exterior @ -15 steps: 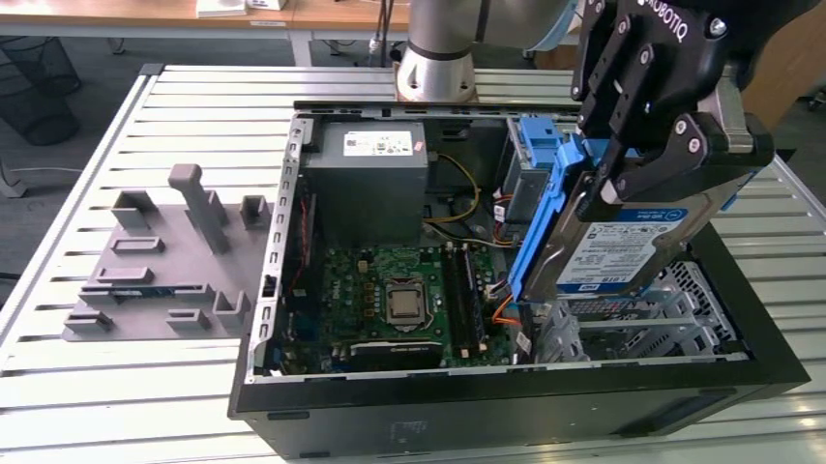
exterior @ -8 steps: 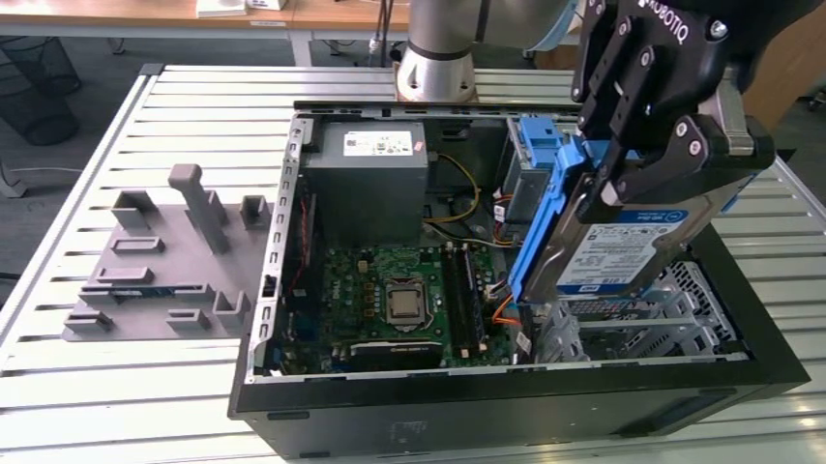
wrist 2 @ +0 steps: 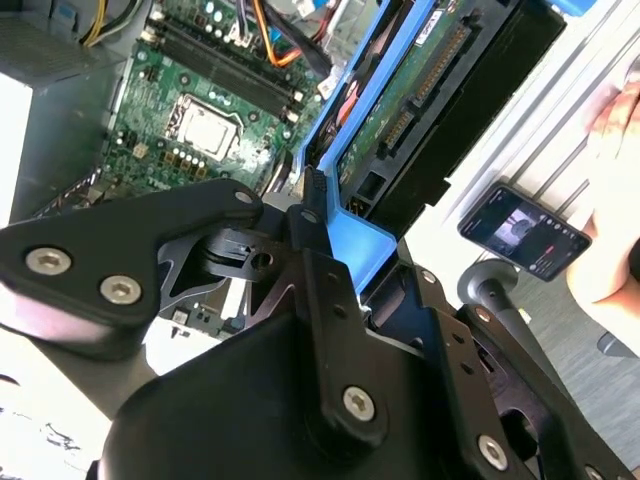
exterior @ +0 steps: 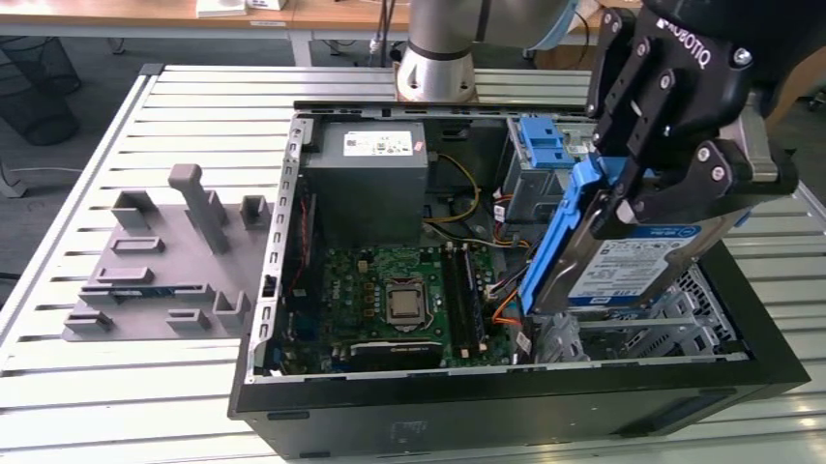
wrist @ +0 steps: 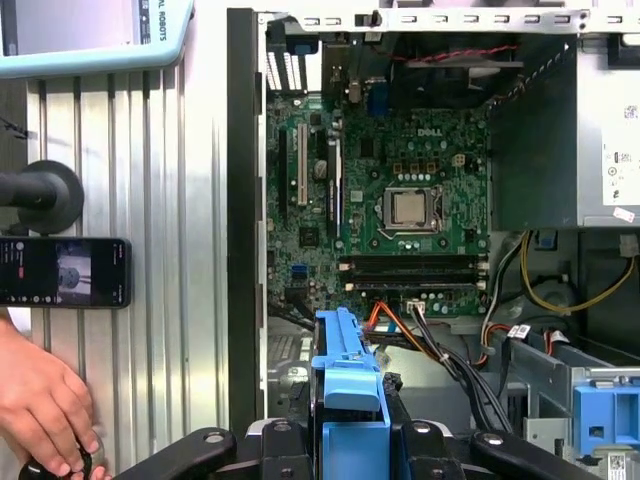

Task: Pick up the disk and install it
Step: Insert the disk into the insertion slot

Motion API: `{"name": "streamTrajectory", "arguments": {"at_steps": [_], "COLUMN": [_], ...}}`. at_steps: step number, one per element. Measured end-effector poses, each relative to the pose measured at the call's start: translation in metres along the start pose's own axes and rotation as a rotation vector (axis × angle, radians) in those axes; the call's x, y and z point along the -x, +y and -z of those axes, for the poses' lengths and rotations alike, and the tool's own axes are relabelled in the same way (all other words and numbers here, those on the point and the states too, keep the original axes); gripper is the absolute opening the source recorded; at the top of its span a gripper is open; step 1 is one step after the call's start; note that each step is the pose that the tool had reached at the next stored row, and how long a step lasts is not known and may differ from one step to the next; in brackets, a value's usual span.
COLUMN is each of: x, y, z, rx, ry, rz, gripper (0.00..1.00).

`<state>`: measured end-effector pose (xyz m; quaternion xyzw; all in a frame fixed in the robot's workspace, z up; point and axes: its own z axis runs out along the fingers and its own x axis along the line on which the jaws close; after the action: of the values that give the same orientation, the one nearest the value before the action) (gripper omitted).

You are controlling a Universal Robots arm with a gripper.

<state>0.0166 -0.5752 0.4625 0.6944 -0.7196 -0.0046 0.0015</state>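
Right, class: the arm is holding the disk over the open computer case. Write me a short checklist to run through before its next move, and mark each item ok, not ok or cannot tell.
1. Disk held in the gripper: ok, jaws closed on its blue frame.
2. Disk lifted out of the case: ok, tilted above the metal bay.
3. Bay free of cables: cannot tell; orange cables run close by.
4. Connector end undamaged: ok.
5. Hand away from the case: ok, it rests on the table beside a phone.
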Motion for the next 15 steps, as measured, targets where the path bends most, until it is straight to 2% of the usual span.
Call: {"name": "streamTrajectory", "arguments": {"at_steps": [5, 8, 10, 13, 15], "x": [0.0009, 0.0018, 0.0023, 0.0023, 0.0027], "y": [-0.0199, -0.0296, -0.033, -0.0332, -0.0359], "z": [-0.0031, -0.0046, -0.0055, -0.0055, -0.0063], "rx": [0.0001, 0.0, 0.0, 0.0, 0.0001], "ry": [0.0, 0.0, -0.0003, -0.0001, -0.0001], "rz": [0.0, 0.0, 0.0, 0.0, 0.0], "gripper": [0.36, 0.36, 0.36, 0.36, 0.36]}}
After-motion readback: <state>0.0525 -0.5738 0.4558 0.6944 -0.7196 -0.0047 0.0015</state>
